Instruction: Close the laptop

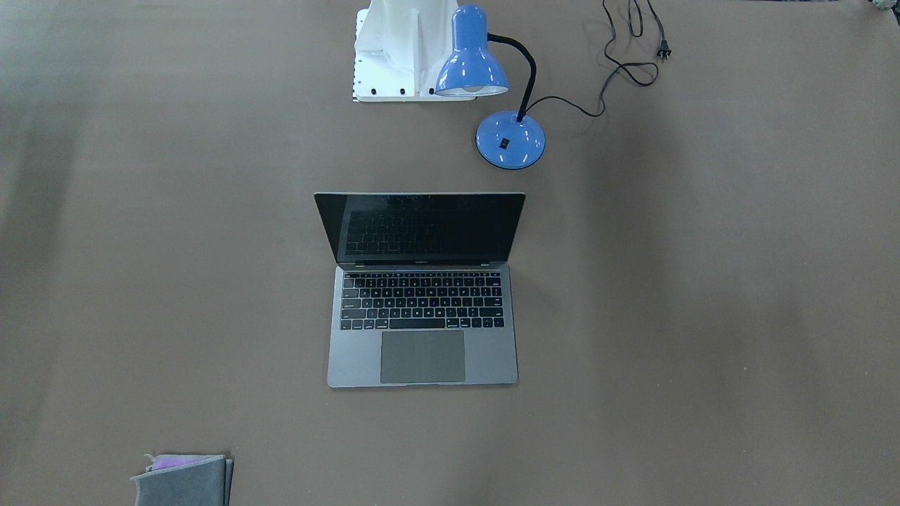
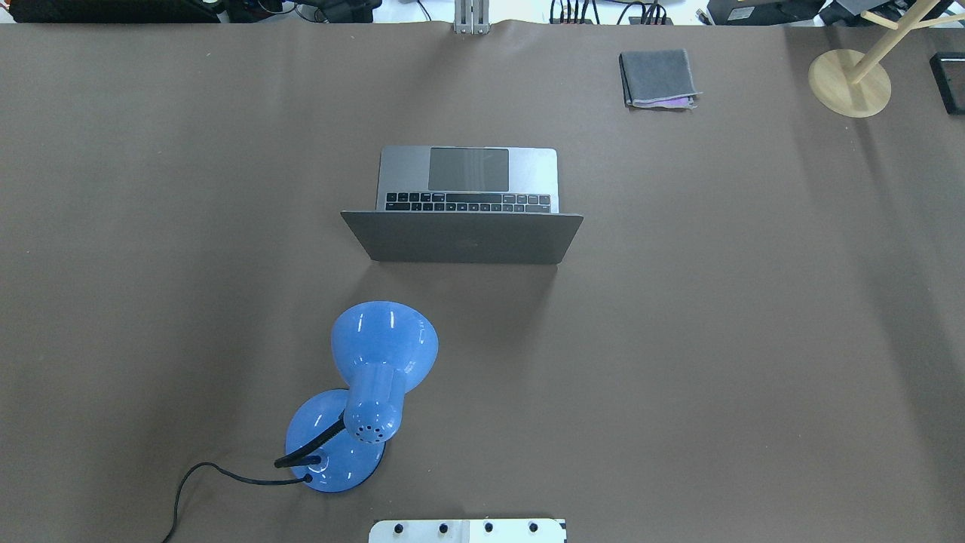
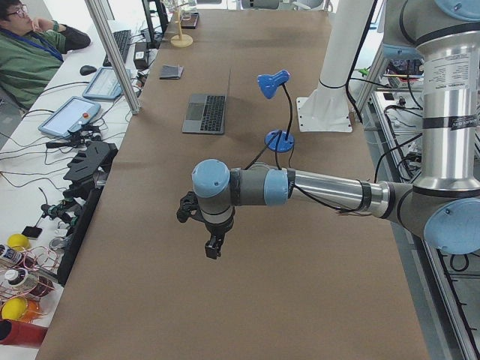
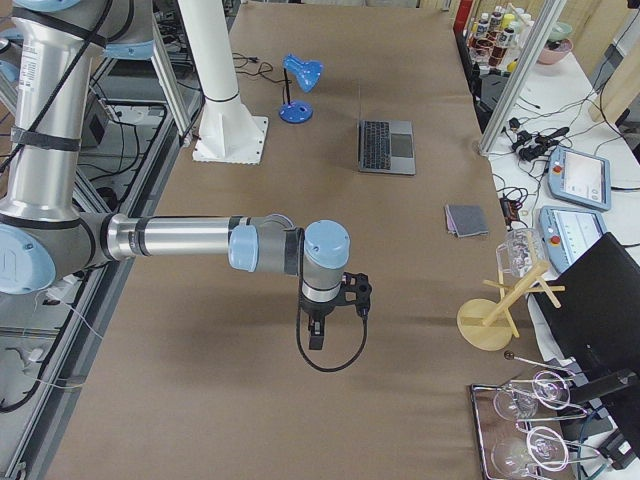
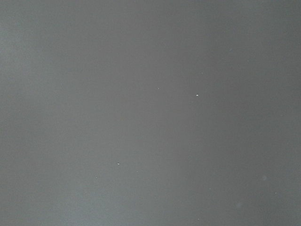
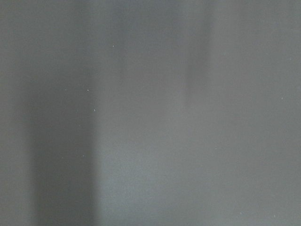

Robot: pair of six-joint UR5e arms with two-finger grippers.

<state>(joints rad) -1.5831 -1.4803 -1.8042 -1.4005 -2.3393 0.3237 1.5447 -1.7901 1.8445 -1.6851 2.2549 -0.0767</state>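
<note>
Laptop [image 2: 462,237] stands open in the middle of the worktop [image 2: 716,302], straight out from the robot's base, hinge running side to side and the lid's back facing the robot, so shutting it likely means pushing the top edge away and down. The left pincer [image 3: 213,251] and the right pincer [image 4: 314,340] hang well apart from it toward opposite worktop ends, neither plainly nearer; whether each is released or clenched cannot be told.

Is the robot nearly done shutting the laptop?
Not started. Done: nothing. The laptop has its screen standing up and its keys showing. In hand: nothing. The left gripper and the right gripper each hang over bare table, far from the laptop. Left to do: bring a gripper to the screen's top edge and push it down flat.
</note>
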